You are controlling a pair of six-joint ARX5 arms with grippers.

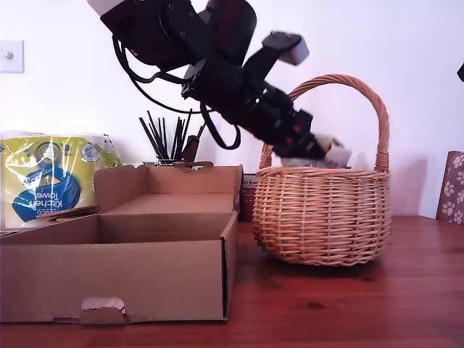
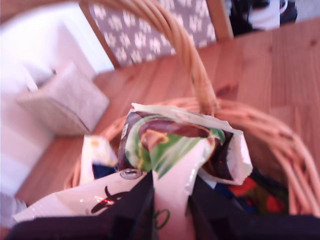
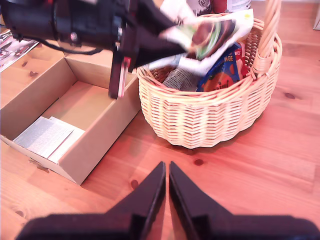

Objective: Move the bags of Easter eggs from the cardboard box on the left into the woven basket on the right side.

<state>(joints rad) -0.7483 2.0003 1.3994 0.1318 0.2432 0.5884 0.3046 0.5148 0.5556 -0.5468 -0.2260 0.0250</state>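
My first gripper [image 1: 322, 151] hangs over the woven basket [image 1: 322, 217], under its arched handle, shut on a crinkly white, green and brown bag of Easter eggs [image 1: 339, 154]. The first wrist view shows that bag [image 2: 175, 140] pinched at the jaws [image 2: 170, 185], above the basket rim [image 2: 280, 135]. Other bags [image 3: 222, 70] lie inside the basket [image 3: 200, 115]. My second gripper [image 3: 166, 167] is shut on nothing, above the table in front of the basket. The cardboard box [image 1: 116, 279] stands at the exterior view's left; its visible floor [image 3: 95, 105] holds only flat pale sheets [image 3: 45, 135].
A yellow-and-blue kitchen towel pack [image 1: 51, 177] and a pot of black sticks [image 1: 168, 138] stand behind the box. Tins [image 3: 220, 5] sit behind the basket. A patterned chair back [image 2: 150, 25] lies beyond the table, and a white tissue box [image 2: 65, 100] stands on the table, beyond the basket.
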